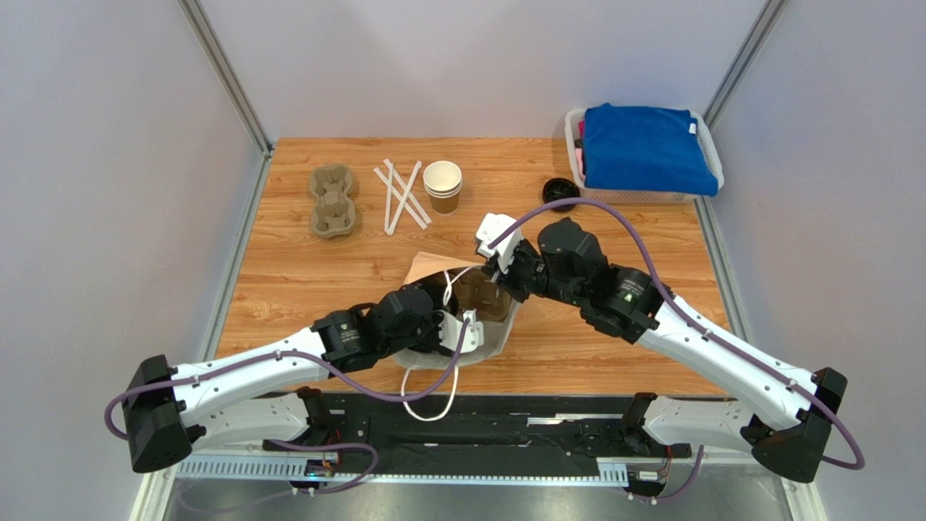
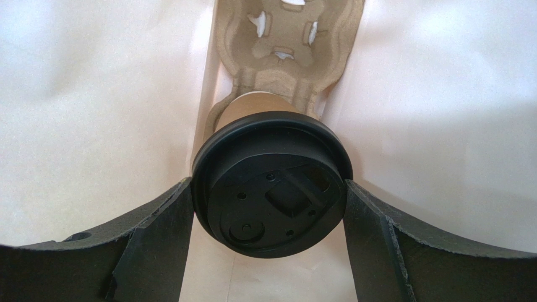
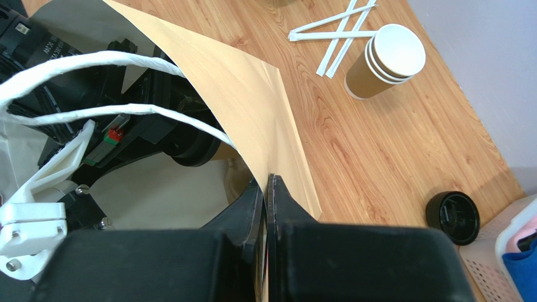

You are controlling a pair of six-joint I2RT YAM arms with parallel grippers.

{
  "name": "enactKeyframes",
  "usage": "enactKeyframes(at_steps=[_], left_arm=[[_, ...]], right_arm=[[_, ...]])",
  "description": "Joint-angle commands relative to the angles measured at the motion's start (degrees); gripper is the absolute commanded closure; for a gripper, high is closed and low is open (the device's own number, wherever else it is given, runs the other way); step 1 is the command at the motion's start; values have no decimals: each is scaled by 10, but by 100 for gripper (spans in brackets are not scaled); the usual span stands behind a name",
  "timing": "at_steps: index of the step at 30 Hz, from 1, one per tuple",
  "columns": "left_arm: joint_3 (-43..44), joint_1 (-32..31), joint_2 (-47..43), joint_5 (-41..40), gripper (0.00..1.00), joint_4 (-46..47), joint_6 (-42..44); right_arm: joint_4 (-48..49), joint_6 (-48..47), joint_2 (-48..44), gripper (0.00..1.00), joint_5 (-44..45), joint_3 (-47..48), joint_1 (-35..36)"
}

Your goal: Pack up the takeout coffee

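Kraft paper bag (image 3: 252,107) rim pinched by right jaws, left arm (image 1: 272,364) angled inside — left jaws clamping takeout coffee (image 2: 271,189).

Left arm (image 1: 261,364): stretched low from its base toward the paper bag (image 1: 433,267), wrist at the bag's mouth. Left gripper (image 2: 269,201) down inside the bag, one finger pressed on each side of the takeout coffee (image 2: 271,179) at its lid.

Right arm (image 1: 696,337): elbow bent, reaching in from the bag's right. Right gripper (image 3: 267,189) at the bag's rim, jaws pinched flat on the paper edge.
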Motion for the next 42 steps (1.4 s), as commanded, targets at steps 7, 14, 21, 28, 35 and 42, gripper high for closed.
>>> enactKeyframes(at_steps=[7,14,21,28,35,42], left_arm=[[22,8,-13,-7,70,-50,-13],[54,41,21,15,71,-88,-38],[57,43,35,4,73,-96,-29],[78,43,30,-5,74,-109,-15],[103,42,18,13,74,-141,-6],[125,42,36,3,74,-171,-10]], right_arm=[[-24,41,-1,100,-79,47,-11],[-37,49,1,100,-110,58,-13],[-40,47,6,100,-120,61,-16],[-49,44,13,100,-125,66,-21],[-51,38,29,100,-108,69,-28],[-52,32,42,100,-100,80,-28]])
